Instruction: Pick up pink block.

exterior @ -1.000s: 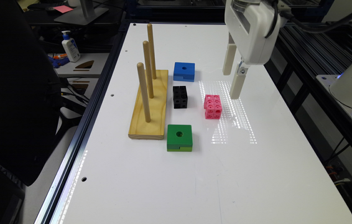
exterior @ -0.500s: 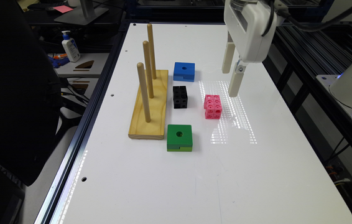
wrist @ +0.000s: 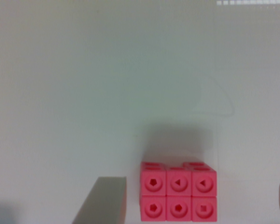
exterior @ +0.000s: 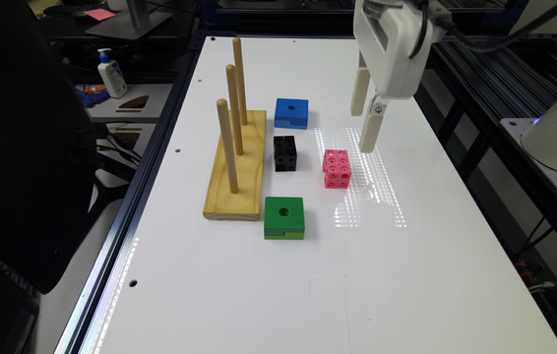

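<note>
the gripper (exterior: 366, 125) hangs above the white table (exterior: 406, 275), off the surface and not touching anything; the pink block (exterior: 336, 168) lies below it and a little toward the exterior view's left and nearer that camera, so the coming move, as i judge it, is a short shift that way and then a straight drop; in the wrist view one finger (wrist: 102, 200) shows on one side of the block and a sliver of the other at the far edge of the frame, so the jaws stand wide, well wider than the block, and hold nothing; the block there sits between the two fingers but off-centre, closer to the first finger, and low in the frame, so it is not yet squarely under the grip.

the pink block rests flat on the table, standing free; the black cube (exterior: 285, 153) is just beside it toward the exterior view's left, apart from it, with the blue block (exterior: 291, 112) beyond and the green block (exterior: 284, 217) nearer the camera; the pink one is bright, made of small linked cubelets, each facet with a round hole; its sides look roughly square to the finger line, so no long axis matters.
</note>
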You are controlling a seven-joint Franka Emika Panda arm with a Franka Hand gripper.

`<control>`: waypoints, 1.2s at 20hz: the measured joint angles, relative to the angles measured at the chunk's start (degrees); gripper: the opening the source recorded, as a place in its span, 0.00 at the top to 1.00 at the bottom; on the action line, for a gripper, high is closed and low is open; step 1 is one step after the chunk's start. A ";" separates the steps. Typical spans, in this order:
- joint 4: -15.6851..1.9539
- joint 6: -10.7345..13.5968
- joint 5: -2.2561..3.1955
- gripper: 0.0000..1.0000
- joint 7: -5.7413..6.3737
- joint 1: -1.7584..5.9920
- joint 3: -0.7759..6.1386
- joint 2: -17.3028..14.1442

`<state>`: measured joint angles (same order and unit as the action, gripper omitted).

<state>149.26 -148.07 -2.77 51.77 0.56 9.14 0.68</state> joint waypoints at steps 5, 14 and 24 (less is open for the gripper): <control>-0.11 -5.01 0.25 0.00 0.00 0.06 -0.02 -4.73; -1.08 -5.60 0.31 0.00 0.00 0.08 -0.03 -5.09; -1.34 -8.44 0.55 0.00 0.00 0.10 -0.06 -8.42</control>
<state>147.92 -156.52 -2.22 51.77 0.66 9.08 -7.74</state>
